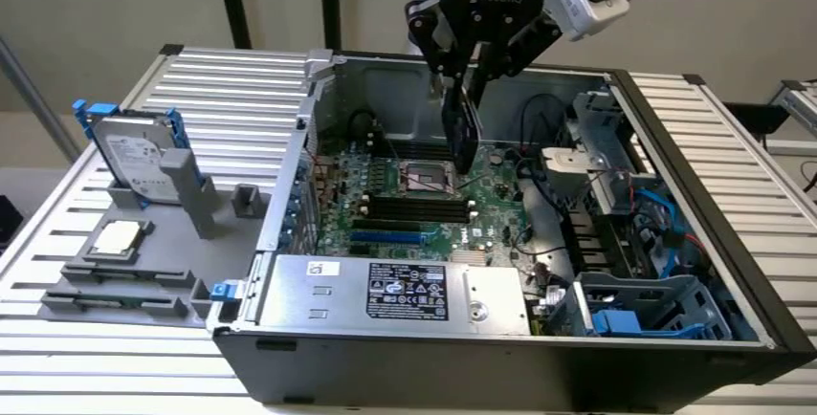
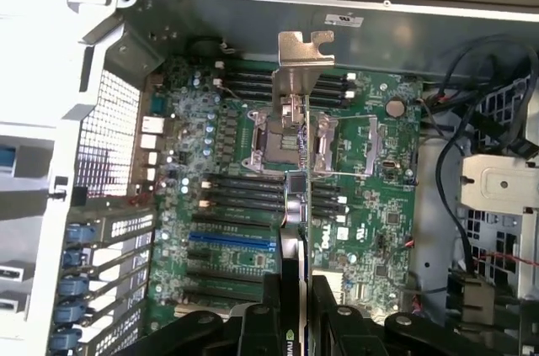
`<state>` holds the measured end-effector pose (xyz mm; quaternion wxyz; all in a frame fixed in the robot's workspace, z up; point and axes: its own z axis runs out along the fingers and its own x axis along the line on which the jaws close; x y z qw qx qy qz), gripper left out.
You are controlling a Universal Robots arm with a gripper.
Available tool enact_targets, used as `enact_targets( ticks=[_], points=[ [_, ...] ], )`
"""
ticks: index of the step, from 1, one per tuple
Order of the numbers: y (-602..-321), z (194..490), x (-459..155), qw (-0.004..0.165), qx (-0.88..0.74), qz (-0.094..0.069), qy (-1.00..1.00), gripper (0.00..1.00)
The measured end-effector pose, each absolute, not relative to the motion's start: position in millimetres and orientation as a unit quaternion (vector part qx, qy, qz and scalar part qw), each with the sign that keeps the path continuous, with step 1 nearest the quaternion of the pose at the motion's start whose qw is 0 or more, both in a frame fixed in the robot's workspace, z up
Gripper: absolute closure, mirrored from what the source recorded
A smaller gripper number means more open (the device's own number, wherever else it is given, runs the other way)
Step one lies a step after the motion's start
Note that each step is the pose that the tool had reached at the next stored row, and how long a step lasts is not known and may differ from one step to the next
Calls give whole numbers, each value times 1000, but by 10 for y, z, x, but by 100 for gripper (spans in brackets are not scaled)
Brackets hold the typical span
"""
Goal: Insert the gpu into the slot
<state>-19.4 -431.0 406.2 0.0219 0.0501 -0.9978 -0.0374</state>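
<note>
One gpu (image 1: 462,133): thin, stiff, light, fragile card. Best gripped by its upper edge; end effector (image 1: 462,78) clamps it there, edge-on above the motherboard.

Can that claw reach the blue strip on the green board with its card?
Probably yes: the case lies open, the claw holds the gpu upright above the board, and nothing covers the blue slot.

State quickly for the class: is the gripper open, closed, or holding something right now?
Gripper: closed on the gpu, holding it above the motherboard.
</note>
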Motion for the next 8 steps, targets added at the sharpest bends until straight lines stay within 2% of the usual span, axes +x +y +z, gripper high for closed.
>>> enact_targets(
  ticks=[8],
  points=[
    [-4311,4047,-194,25,123,-36,-991,74]
  ],
)
